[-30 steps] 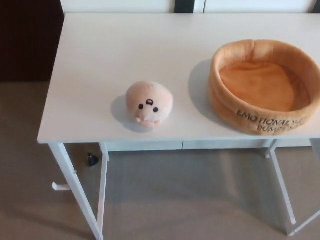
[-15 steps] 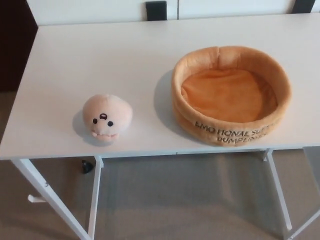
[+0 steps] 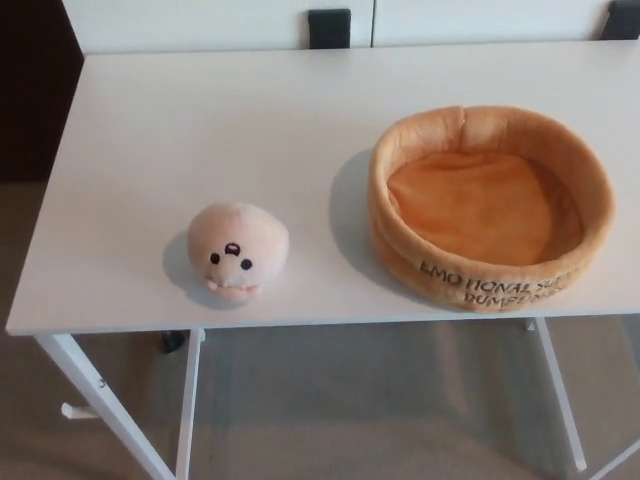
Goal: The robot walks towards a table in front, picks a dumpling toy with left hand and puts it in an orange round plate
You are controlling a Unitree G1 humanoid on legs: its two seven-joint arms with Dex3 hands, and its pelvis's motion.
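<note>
Dumpling toy [image 3: 238,251] sits upside down on the white bench [image 3: 200,120], toward the near left, its small dark-eyed face turned to the near edge. To its right, well apart from it, we see the orange round plate [image 3: 489,207], a soft plush ring with dark lettering on its near wall and nothing inside. Neither of our hands shows in the head view, so we cannot tell how their fingers stand. White bench legs [image 3: 186,400] reach down to grey floor [image 3: 360,400].

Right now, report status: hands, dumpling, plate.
Neither hand in view. Dumpling toy on the white table, near the front edge, untouched. Orange round plate to its right, empty. Nothing between them.
</note>
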